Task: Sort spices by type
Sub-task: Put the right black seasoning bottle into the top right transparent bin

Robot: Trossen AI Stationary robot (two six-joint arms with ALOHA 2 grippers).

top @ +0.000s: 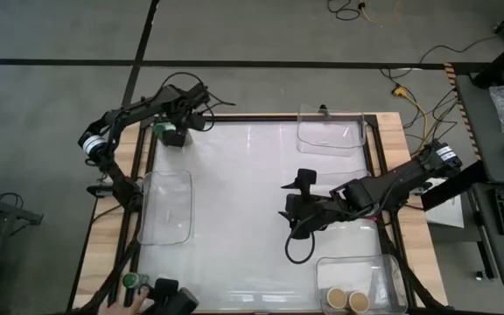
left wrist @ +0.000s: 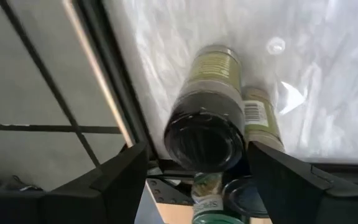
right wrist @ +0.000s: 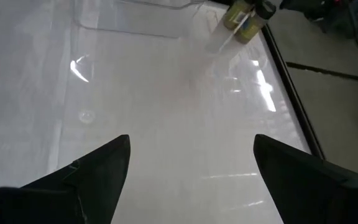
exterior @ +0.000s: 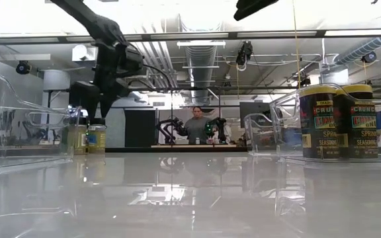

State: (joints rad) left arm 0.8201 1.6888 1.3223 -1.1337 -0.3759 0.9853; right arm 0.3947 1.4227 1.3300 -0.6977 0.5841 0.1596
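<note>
My left gripper (top: 175, 133) sits at the table's far left corner, fingers spread around a black-lidded jar (left wrist: 205, 134), not touching it; a second jar (left wrist: 261, 121) stands just beside. My right gripper (top: 297, 194) hangs mid-table, fingers spread, holding nothing. Two tan-lidded jars (top: 347, 300) sit in the near-right bin (top: 388, 267). A green-lidded jar (top: 131, 282) rests at the near-left edge.

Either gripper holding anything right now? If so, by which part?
Right gripper: open, empty above the white table. Left gripper is by the small round dark-lidded spice jar; it is not gripping it yet.
</note>
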